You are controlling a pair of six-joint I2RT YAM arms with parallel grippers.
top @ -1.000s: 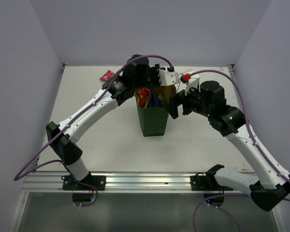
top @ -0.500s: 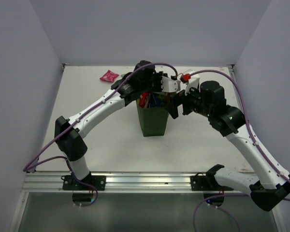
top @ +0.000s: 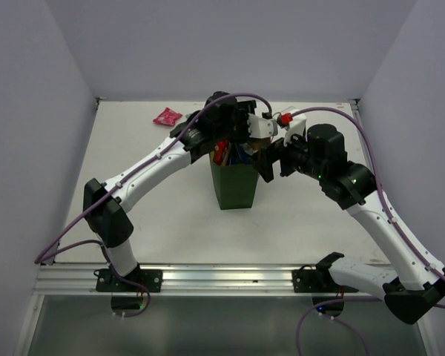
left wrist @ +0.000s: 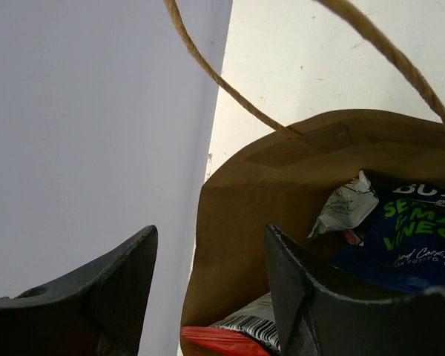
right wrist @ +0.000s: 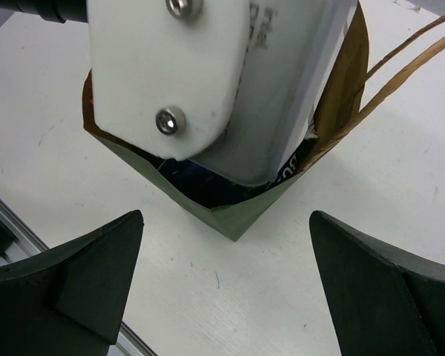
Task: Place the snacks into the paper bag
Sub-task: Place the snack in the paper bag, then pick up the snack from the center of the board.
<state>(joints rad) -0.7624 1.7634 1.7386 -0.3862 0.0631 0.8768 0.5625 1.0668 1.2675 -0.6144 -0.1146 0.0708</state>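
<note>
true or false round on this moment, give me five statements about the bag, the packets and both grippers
1. The left gripper is over the mouth of the paper bag. True.
2. The right gripper is shut on a packet. False: it is wide open and holds nothing.
3. A pink packet lies on the table, outside the bag. True.
4. The paper bag lies on its side. False: it stands upright.
5. A blue packet is inside the bag. True.

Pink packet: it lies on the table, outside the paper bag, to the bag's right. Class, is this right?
Not quite. The pink packet lies on the table, outside the paper bag, but to the bag's left, not its right. The top external view shows it.
</note>
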